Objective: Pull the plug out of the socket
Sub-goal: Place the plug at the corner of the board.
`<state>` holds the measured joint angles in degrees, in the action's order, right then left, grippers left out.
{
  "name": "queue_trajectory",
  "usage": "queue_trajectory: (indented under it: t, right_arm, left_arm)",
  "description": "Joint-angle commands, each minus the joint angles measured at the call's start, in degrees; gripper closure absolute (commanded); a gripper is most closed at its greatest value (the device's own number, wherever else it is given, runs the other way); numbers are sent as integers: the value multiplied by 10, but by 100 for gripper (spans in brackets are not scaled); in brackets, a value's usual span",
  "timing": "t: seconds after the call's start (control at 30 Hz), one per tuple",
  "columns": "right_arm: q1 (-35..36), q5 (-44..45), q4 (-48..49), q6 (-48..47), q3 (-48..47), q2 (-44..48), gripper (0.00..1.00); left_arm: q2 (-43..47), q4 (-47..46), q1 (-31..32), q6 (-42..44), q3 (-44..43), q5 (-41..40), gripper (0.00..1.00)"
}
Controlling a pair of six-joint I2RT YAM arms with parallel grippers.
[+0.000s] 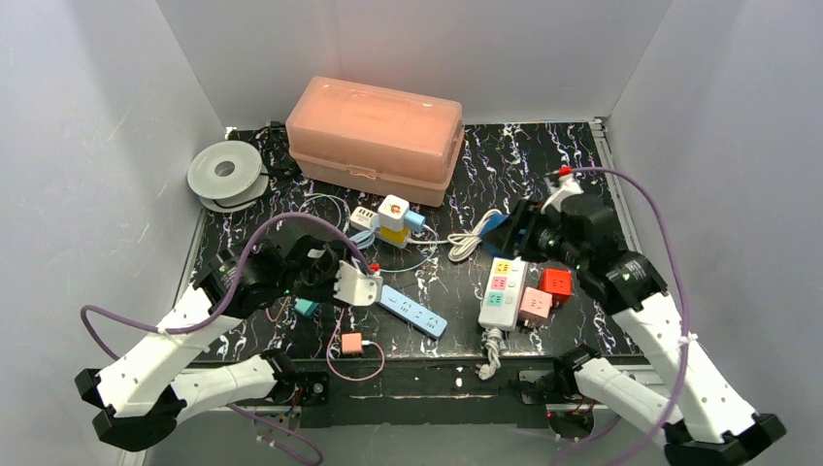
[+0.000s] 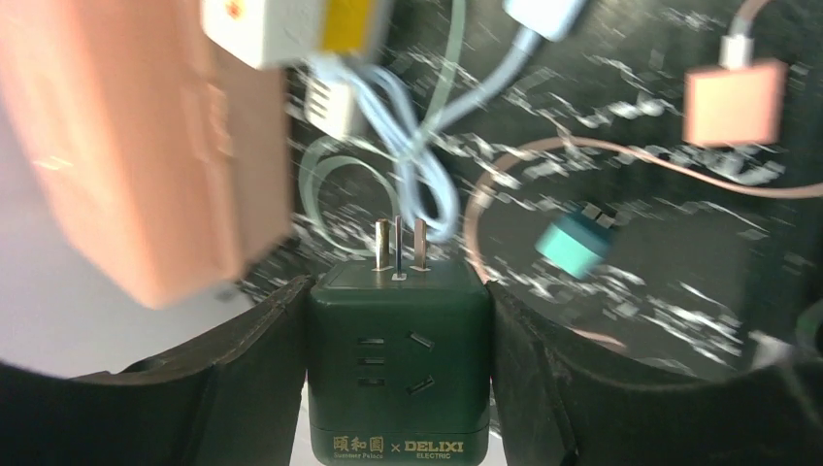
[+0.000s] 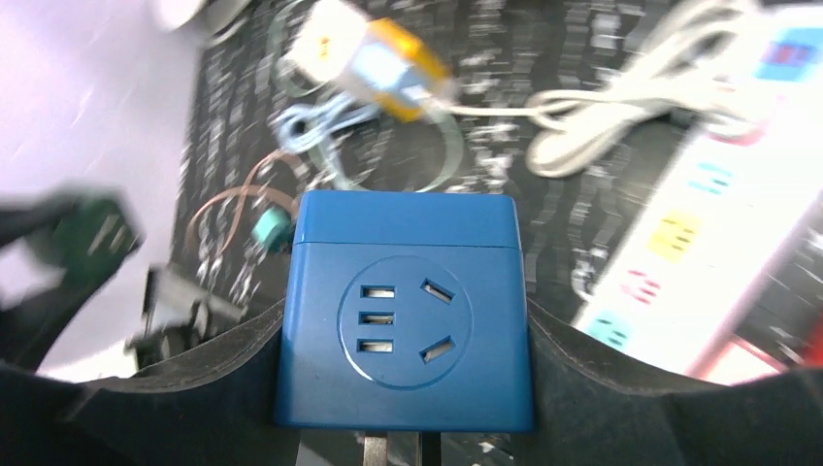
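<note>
The plug is a dark green cube adapter (image 2: 398,359) with three bare metal prongs (image 2: 398,248) pointing away from the wrist. My left gripper (image 2: 398,291) is shut on its two sides, and it hangs above the table's left side (image 1: 325,264). The socket is a blue cube (image 3: 403,311), its outlet face towards the camera, held between the pads of my right gripper (image 3: 403,325). In the top view the blue cube (image 1: 497,231) sits right of centre. The two cubes are well apart; the green one shows blurred at far left in the right wrist view (image 3: 92,238).
A pink lidded box (image 1: 377,136) stands at the back, with a grey spool (image 1: 226,175) to its left. On the table lie a white power strip (image 1: 503,291), a blue strip (image 1: 414,311), red (image 1: 555,282) and pink (image 1: 535,305) cubes, a white-yellow cube stack (image 1: 394,221) and loose cables (image 1: 471,238).
</note>
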<state>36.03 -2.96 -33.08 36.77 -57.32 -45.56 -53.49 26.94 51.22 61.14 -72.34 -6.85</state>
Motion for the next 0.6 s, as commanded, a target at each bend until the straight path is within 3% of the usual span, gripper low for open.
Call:
queue_trajectory:
  t: [0.0,0.17,0.4,0.57]
  right_arm:
    - [-151,-22,-114,37,-23,-17,99]
    - [-253,13,-146,30,-5,-17,99]
    - [-412,-9,-119,41,78,-20,96]
    - [-536,-31,-79,42,126,-71,93]
  left_arm:
    - [6,184,-37,-130,10,21,100]
    - [-11,215,-76,-164,51,58,100]
    - [-7,162,-148,-137,172,108,100]
    - [-27,121,-205,-126,225,137,100]
